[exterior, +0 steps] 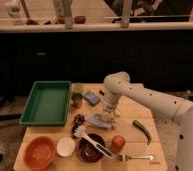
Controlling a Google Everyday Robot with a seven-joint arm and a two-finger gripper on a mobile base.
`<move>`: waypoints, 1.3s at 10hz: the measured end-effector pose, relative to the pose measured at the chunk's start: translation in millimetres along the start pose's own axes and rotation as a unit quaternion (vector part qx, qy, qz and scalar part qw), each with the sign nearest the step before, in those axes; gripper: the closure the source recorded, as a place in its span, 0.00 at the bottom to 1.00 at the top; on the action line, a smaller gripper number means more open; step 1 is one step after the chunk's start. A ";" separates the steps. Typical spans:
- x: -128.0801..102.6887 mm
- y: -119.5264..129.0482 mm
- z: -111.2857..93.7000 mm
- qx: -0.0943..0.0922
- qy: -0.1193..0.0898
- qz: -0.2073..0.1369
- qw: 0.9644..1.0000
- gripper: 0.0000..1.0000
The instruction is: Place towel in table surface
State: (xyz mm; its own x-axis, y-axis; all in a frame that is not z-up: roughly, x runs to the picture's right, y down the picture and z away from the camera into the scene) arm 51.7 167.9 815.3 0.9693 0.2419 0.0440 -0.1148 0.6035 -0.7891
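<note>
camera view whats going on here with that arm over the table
A one-armed robot is working on the towel. Its gripper is low at the towel's right edge, mid-table, right of the green tray. The towel hangs crumpled from the gripper, just beyond the dark bowl.
</note>
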 end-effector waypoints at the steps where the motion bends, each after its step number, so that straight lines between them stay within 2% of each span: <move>1: 0.3 -1.1 4.0 -0.002 0.001 0.000 1.000 1.00; 3: 3.7 -4.9 11.0 -0.010 0.004 0.001 1.000 0.97; 13: 2.1 -4.8 11.0 -0.010 0.004 -0.001 1.000 0.97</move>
State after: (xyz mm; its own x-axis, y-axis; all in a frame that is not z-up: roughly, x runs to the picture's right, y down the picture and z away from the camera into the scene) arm 51.8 173.9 825.9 0.9712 0.2346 0.0420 -0.1074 0.5882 -0.8016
